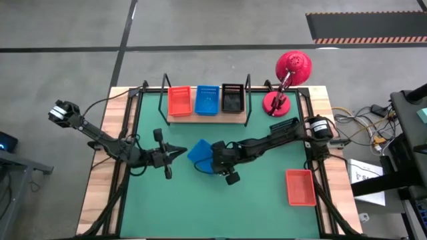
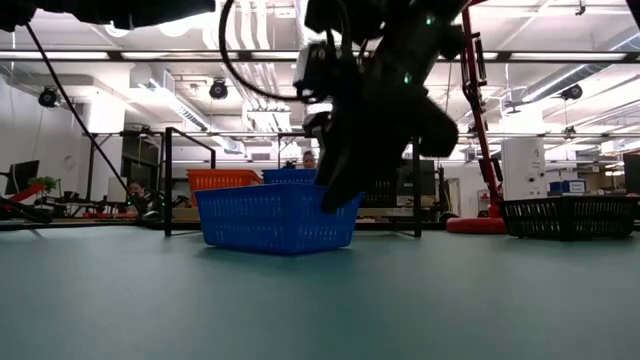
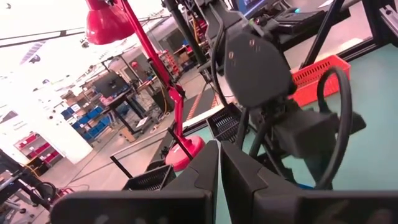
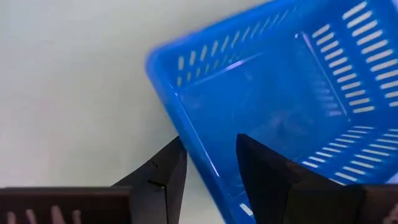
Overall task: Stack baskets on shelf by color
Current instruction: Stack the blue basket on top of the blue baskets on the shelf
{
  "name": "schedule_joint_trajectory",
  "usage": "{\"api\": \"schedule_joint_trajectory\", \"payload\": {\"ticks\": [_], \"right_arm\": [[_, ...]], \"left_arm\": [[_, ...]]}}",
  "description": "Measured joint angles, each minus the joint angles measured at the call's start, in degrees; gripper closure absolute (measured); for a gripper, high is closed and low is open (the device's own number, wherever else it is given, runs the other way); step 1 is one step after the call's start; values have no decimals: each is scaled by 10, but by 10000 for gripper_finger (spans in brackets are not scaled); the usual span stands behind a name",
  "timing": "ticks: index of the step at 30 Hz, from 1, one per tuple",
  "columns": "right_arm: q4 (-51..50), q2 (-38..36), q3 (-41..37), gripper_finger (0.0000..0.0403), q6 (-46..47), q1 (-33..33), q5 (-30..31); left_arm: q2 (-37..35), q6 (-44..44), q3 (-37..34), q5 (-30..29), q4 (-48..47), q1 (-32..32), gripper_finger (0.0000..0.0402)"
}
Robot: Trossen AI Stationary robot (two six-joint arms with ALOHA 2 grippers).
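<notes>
Red desk lamp (image 1: 288,79) stands at the green mat's (image 1: 260,207) far right corner

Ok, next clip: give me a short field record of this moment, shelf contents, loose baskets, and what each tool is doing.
shelf: holds orange basket, blue basket, black basket, side by side
loose blue basket: on the mat, mid-table
loose orange basket: on the mat, near the right edge
lamp: right of the shelf
right tool: fingers straddling the loose blue basket's wall, not yet clamped
left tool: shut, empty, just left of the loose blue basket
</notes>
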Motion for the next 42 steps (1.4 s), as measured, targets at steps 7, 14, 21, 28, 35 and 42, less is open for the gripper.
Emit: {"api": "schedule_joint_trajectory", "payload": {"ticks": [7,14,21,28,35,42], "right_arm": [[8,29,5,313,-40,-4,1],[5,26,26,389,-17,7,3],[-33,15,78,390,30,26,6],[-125,15,153,391,57,30,99],[-186,15,216,391,48,13,180],[-197,15,261,391,29,-44,183]], "left_arm": [[0,4,0,0,1,0,400],[0,5,-1,0,-1,0,400],[0,15,-8,-2,0,0,400],[-2,15,-8,-46,0,0,400],[-2,15,-8,-68,0,0,400],[-2,16,-8,-144,0,0,400]]}}
